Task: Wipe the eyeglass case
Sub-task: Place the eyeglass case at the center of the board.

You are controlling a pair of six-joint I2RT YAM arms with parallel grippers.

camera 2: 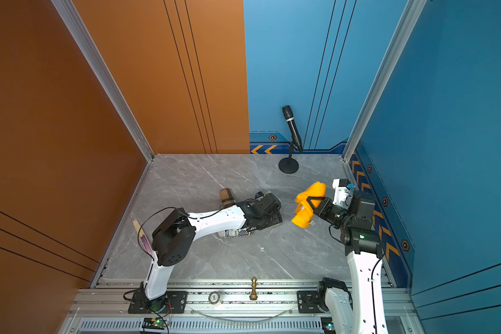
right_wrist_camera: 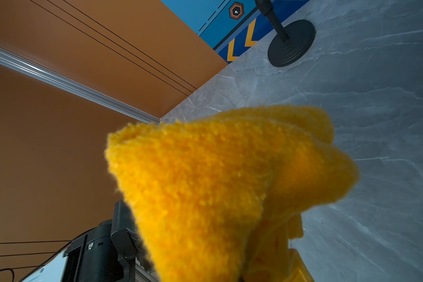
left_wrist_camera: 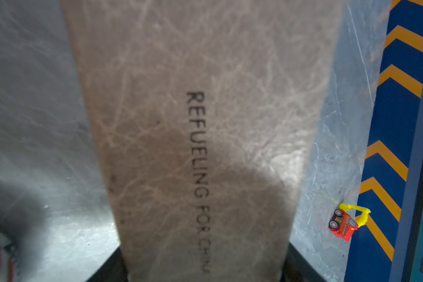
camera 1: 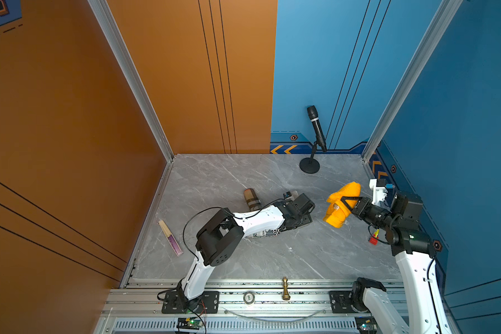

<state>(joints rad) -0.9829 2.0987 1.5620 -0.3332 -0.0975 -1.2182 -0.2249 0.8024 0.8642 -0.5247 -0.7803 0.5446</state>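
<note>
my left fingers are gripping the flat, brown leather-look eyeglass case, with one black finger pressing on each long edge near one end. the case's skin is showing pale crackle lines all over. dark stamped letters reading "refueling for" are running down its middle, and the rest of that line is blurring out. the case is reaching away from my wrist over the grey marble-patterned surface. in both top views it is sitting near the middle of the surface, mostly hidden under my left wrist. i cannot tell whether it is resting on the surface. my right fingers are clamping tight on a fluffy, bunched yellow cloth. the cloth's nubbly pile is drooping in soft folds on both sides of the pinch. it is hanging near the case's free end but apart from it, with a strip of bare surface showing between them.
</note>
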